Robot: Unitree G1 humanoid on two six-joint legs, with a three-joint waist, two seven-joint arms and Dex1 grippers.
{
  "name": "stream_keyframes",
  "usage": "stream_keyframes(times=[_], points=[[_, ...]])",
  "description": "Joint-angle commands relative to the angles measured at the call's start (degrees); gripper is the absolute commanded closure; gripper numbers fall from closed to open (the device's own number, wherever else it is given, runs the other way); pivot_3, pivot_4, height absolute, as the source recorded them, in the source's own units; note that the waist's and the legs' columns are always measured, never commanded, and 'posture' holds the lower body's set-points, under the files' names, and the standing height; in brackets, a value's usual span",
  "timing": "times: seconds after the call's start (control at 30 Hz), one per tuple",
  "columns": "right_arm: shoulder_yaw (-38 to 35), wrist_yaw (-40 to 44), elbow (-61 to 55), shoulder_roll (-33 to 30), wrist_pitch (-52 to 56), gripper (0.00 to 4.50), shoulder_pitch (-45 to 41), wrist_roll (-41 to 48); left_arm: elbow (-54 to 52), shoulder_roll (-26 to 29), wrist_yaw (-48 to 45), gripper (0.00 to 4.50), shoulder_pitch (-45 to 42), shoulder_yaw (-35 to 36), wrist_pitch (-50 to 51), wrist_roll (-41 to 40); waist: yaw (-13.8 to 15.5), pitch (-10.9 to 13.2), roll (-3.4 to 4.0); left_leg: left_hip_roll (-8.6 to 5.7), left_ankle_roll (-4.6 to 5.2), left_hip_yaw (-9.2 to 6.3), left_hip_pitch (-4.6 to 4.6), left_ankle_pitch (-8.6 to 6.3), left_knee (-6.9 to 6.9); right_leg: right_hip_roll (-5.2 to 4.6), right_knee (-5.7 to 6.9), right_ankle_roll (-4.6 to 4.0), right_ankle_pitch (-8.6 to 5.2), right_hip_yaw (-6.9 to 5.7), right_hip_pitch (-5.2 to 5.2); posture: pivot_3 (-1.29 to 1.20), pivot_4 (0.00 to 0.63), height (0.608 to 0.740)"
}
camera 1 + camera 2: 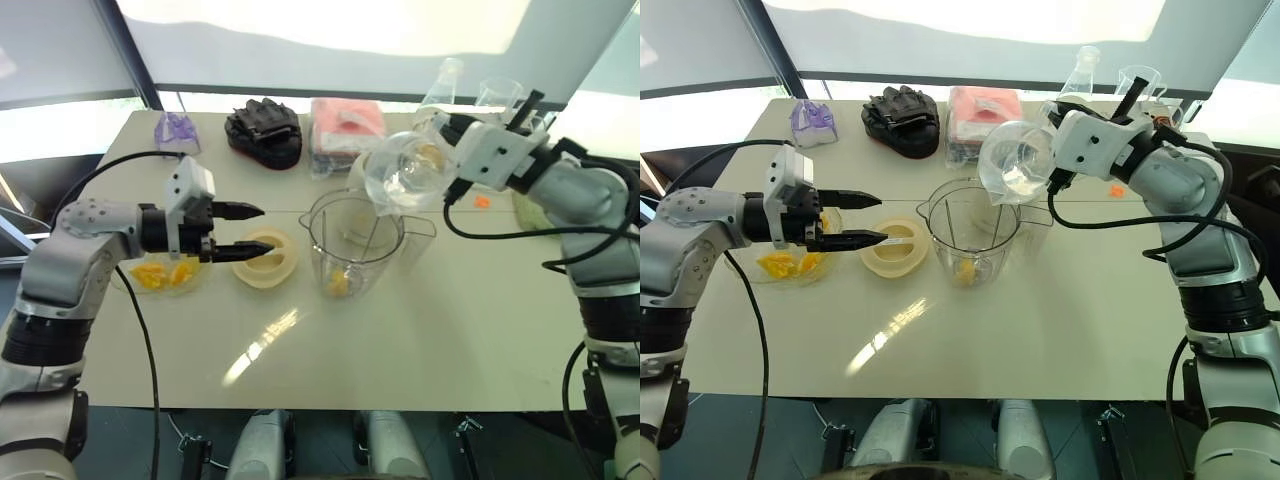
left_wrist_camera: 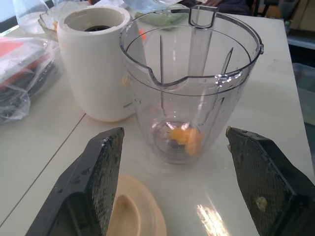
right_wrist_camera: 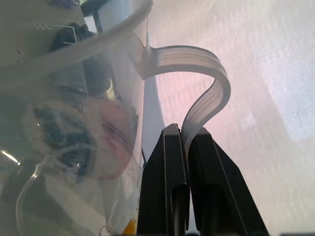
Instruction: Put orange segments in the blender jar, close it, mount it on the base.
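pale desk (image 1: 450,340) under bright windows, with the blender jar (image 1: 352,245) standing upright and uncapped near the middle. by my read the task is early: i see one orange segment (image 2: 184,139) at the bottom of the jar, while more orange segments (image 1: 160,275) sit in a clear dish (image 1: 125,280) off to the left. the cream lid (image 1: 265,262) lies flat on the desk just beside the jar, so closing is not done, and the white base (image 2: 96,59) stands behind the jar with nothing on it, so mounting is left too.

my left claw (image 1: 266,229) hangs over the lid with its fingers spread and nothing between them. my right claw (image 3: 185,132) is clamped on the handle of a clear jug (image 1: 405,170), tipped above the jar's rim.

room to move: the near half of the desk is open. the back is crowded by a black glove (image 1: 265,130) and a pink packet (image 1: 345,125), and the jug sits close over the jar mouth, so i'd judge that the tight spot.
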Motion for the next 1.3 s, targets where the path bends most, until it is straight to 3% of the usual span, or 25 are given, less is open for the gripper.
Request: stream_keyframes(times=[0.03,0.93,1.1,1.3], points=[[-0.51,-1.8,0.31,-0.39,-3.3,4.43,-2.84,-2.19,-1.03,0.03,0.06,1.06,-1.26,0.75,-0.39,-0.16,-0.01,0.0,0.0,0.0,0.0,0.0,0.0,0.0,0.0,0.0,0.0,0.0,0.0,0.0,0.0,0.0,0.15,0.74],[-0.92,-5.22,3.24,-0.75,-9.91,4.43,-3.76,-9.46,-1.23,-0.88,0.78,1.06,-2.8,0.09,0.72,-0.34,-0.03,0.0,0.0,-0.01,-0.04,0.0,0.02,0.03,0.0,0.0,0.04,0.01,0.01,0.0,0.0,0.0,0.15,0.74],[-5.03,-2.64,0.61,3.95,0.87,4.43,-1.43,0.71,-1.3,-1.32,0.65,1.06,-3.52,0.61,1.65,-1.55,0.0,-0.01,-0.02,-0.02,-0.05,-0.01,0.03,0.03,0.01,0.01,0.06,0.01,0.01,0.0,0.03,0.0,0.15,0.74],[-14.29,0.62,-11.24,9.29,24.24,4.43,5.89,18.11,-2.03,-1.32,-0.83,1.06,-4.39,1.37,2.73,-3.75,0.32,-0.01,-0.02,0.04,-0.06,-0.1,0.05,0.04,0.01,-0.01,0.11,0.02,0.02,-0.07,0.08,0.0,0.15,0.74]])
